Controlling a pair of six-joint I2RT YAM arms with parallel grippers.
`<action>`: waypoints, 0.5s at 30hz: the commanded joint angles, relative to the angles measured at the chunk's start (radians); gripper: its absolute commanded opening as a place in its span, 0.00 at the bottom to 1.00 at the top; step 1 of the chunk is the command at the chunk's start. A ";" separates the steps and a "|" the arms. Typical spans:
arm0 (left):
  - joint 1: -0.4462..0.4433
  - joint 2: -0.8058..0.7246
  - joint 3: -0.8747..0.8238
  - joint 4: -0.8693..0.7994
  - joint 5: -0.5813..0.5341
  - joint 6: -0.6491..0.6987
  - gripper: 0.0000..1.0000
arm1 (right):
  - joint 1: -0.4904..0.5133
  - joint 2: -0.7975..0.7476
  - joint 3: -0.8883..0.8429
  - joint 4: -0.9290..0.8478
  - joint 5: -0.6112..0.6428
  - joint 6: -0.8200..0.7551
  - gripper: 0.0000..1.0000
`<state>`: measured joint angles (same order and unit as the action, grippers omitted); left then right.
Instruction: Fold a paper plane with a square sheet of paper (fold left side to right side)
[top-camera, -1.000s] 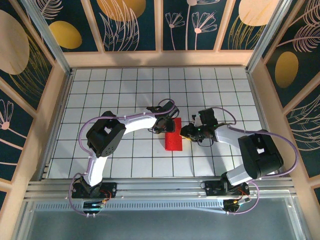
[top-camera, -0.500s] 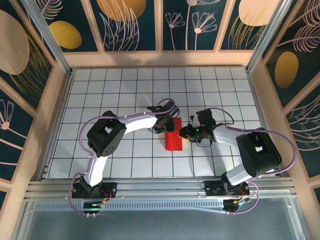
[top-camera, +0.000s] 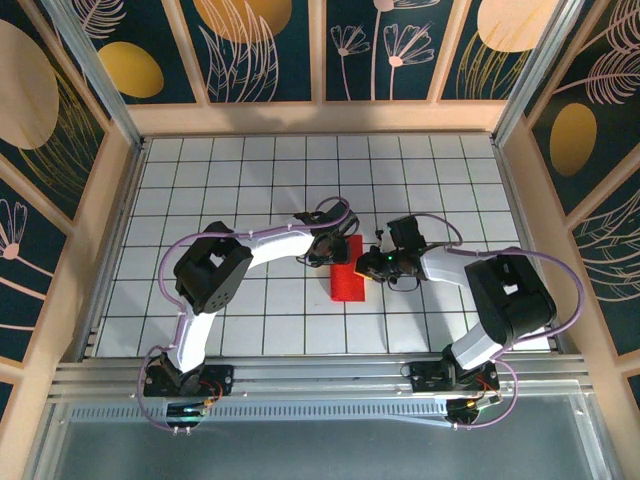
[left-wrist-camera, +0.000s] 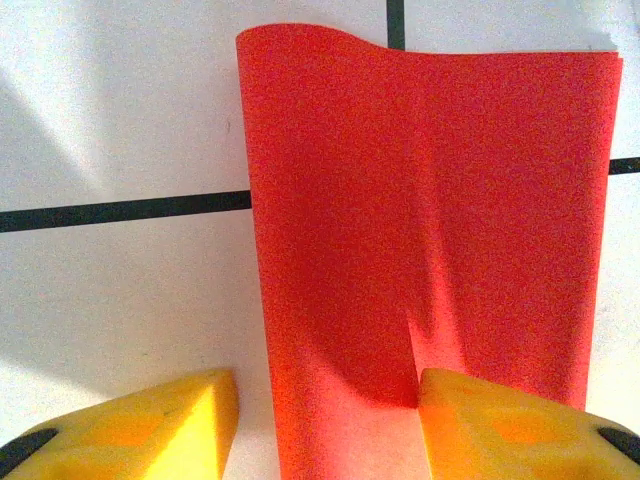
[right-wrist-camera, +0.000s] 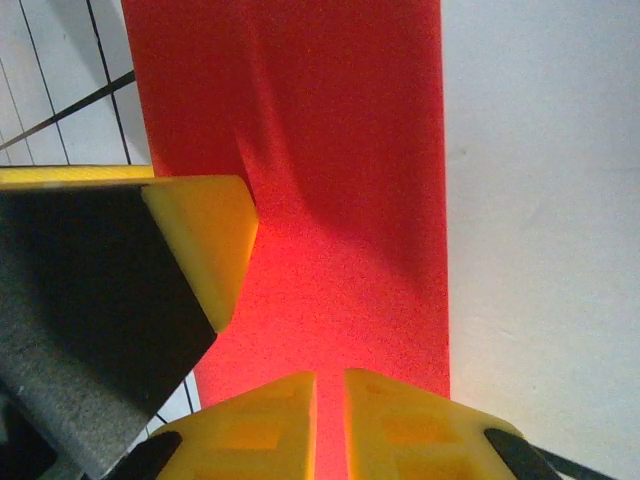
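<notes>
From my overhead feed, the red sheet of paper (top-camera: 349, 272) lay flat on the white gridded worktop (top-camera: 230, 180), folded over into a narrow upright strip. The left arm (top-camera: 270, 244) reached in at the strip's far left corner and the right arm (top-camera: 450, 266) came in at its right edge, partway along. On the left wrist feed the left jaws stood about half open. One yellow finger (left-wrist-camera: 150, 425) sat on bare worktop just beside the sheet (left-wrist-camera: 420, 220) and the other (left-wrist-camera: 510, 425) rested over the paper itself. The sheet's far edge showed a slight curl there. On the right wrist feed the right jaws were drawn together with a hairline slit between the yellow pads (right-wrist-camera: 410, 420), their tips over the sheet (right-wrist-camera: 330, 150) partway along its right side. I could not tell whether any paper was pinched between them. A finger of the left jaws (right-wrist-camera: 200, 240) also showed there, overlapping the sheet's edge.
</notes>
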<state>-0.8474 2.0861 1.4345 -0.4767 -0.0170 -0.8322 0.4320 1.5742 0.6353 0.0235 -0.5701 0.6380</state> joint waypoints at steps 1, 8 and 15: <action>-0.041 0.118 -0.040 0.015 0.140 -0.021 0.52 | 0.011 0.024 0.029 0.023 -0.005 0.002 0.16; -0.041 0.118 -0.039 0.015 0.139 -0.021 0.52 | 0.016 0.054 0.033 0.006 0.009 -0.005 0.14; -0.040 0.110 -0.038 0.015 0.133 -0.020 0.52 | 0.017 0.082 0.025 -0.058 0.048 -0.016 0.13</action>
<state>-0.8474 2.0861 1.4345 -0.4767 -0.0174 -0.8322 0.4412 1.6329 0.6487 0.0193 -0.5587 0.6350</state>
